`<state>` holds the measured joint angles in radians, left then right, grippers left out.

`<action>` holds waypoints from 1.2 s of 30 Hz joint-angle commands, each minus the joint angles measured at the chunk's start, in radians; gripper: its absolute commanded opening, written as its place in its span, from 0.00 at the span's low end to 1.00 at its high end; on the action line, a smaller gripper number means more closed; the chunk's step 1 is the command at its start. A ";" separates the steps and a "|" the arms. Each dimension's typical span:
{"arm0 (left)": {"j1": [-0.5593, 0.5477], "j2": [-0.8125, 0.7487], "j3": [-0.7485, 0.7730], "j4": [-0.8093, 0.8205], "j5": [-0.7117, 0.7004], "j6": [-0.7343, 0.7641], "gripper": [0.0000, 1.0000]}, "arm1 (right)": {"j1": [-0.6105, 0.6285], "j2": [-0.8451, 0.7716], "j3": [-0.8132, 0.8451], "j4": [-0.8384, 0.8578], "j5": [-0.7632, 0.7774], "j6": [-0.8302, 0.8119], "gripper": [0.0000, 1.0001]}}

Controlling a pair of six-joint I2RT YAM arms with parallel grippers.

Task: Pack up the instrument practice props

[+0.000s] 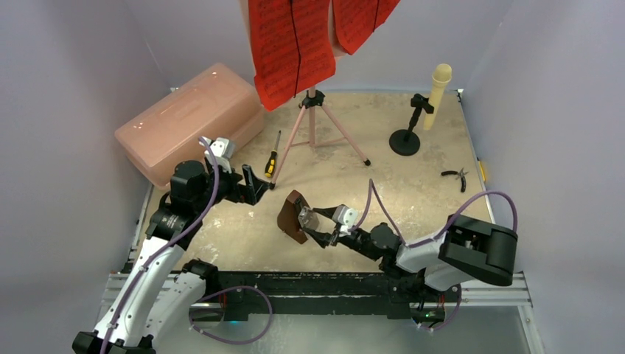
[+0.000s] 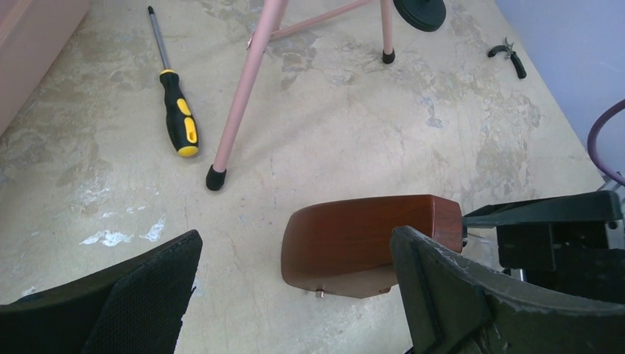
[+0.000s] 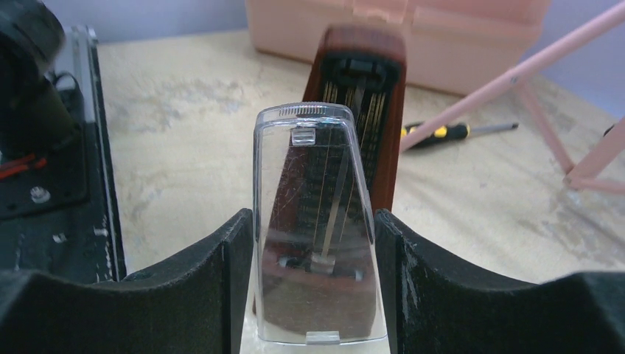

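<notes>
The right gripper [image 3: 315,236] clamps the clear cover [image 3: 317,169] in front of the brown metronome [image 1: 290,219], which sits mid-table [image 1: 413,206] between the arms. The left gripper [image 2: 295,247] hangs wide open near it, holding nothing.

Pale lilac walls [image 1: 66,59] — a mottled, worn beige tabletop [image 1: 427,158] between them.

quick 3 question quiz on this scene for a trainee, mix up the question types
1. True or false: the left gripper holds the screwdriver.
2. The right gripper grips: A screwdriver, B clear metronome cover, C pliers?
3. Fill in: the cream microphone stands at the table's far ____ corner.
Key: 1 false, it is open and empty; 2 B; 3 right.
</notes>
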<state>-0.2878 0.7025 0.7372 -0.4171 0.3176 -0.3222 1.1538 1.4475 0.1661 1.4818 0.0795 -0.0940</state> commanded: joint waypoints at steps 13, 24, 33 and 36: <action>0.014 0.011 0.004 0.201 0.434 -0.075 0.90 | 0.007 -0.201 0.084 0.160 -0.021 -0.002 0.23; 0.012 0.053 0.080 0.275 0.661 -0.250 0.84 | 0.007 -0.238 0.140 0.025 -0.017 -0.050 0.24; 0.007 0.063 0.089 0.485 0.692 -0.468 0.79 | 0.006 -0.243 0.178 -0.074 -0.020 -0.075 0.24; -0.018 0.077 0.083 0.511 0.673 -0.500 0.75 | 0.007 -0.246 0.182 -0.091 -0.014 -0.083 0.24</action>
<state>-0.2840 0.7631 0.7879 -0.0151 0.9775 -0.7277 1.1564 1.2217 0.3065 1.3880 0.0605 -0.1436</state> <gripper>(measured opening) 0.781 0.590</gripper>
